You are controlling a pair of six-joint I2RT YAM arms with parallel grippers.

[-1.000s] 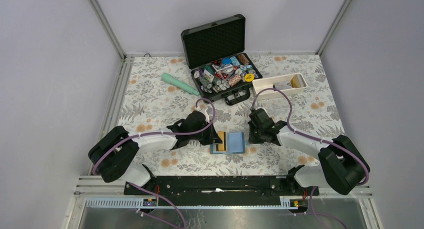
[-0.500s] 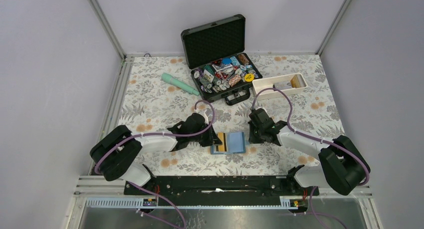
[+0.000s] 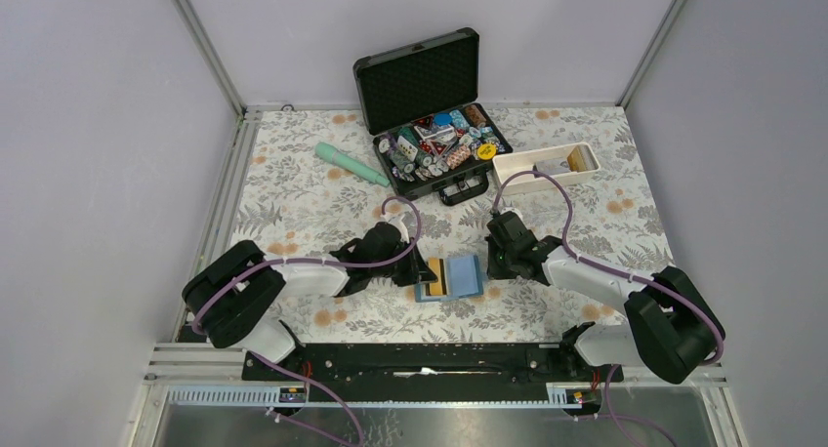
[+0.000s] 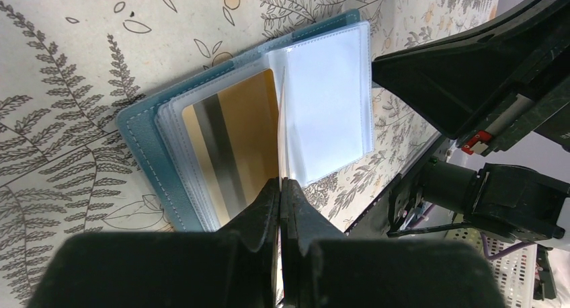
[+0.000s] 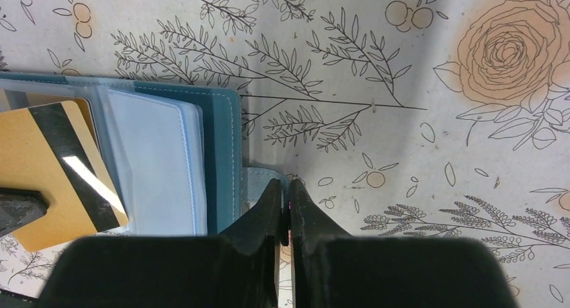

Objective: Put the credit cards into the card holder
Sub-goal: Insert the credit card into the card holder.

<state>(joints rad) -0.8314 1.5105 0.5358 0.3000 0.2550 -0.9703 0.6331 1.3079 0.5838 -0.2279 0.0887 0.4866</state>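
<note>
Left end effector [image 4: 281, 187] pinches a gold card; right end effector [image 5: 283, 187] pinches the card holder's tab [image 5: 254, 181].

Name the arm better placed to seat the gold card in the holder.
Left, probably. The left gripper is shut right at the edge of the gold card, while the right gripper pinches the tab of the card holder, steadying it.

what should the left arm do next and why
Probably nudge the shut left gripper inward to slide the orange-gold card deeper into the card holder: in the right wrist view the card lies skewed, not squared with the sleeves, while the right gripper is shut on the holder's opposite edge, bracing it.
</note>
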